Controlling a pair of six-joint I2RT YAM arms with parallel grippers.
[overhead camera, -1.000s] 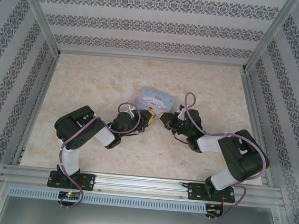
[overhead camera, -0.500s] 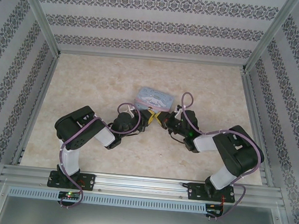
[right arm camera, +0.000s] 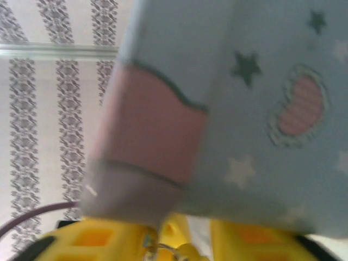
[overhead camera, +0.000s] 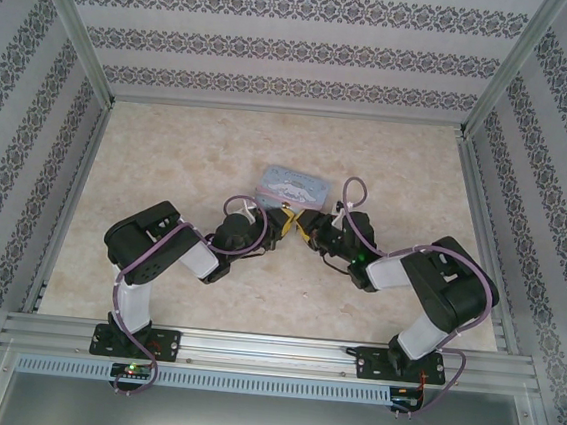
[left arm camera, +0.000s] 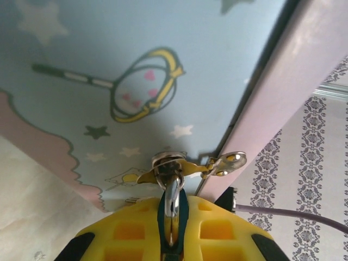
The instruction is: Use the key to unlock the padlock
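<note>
In the left wrist view my left gripper (left arm camera: 172, 223) is shut on the padlock (left arm camera: 172, 197), a small shiny metal piece pinched between the yellow fingers. The padlock hangs at the latch on the front of the pastel-blue tin (left arm camera: 136, 65). The latch's shiny metal plate sits to the right of the padlock's top. From above, the left gripper (overhead camera: 281, 223) and right gripper (overhead camera: 308, 225) meet tip to tip just below the tin (overhead camera: 293, 184). In the blurred right wrist view the right gripper (right arm camera: 198, 240) has its fingers apart, close in front of the tin (right arm camera: 244, 109).
Patterned walls and aluminium posts (overhead camera: 75, 32) box in the marble-look table (overhead camera: 190, 143). Purple cables (overhead camera: 351, 189) loop over both wrists. A rail (overhead camera: 270, 350) runs along the near edge by the arm bases.
The right gripper slid a little left toward the left gripper and its fingers parted. The tin stayed about where it was. The left arm kept its grip.
</note>
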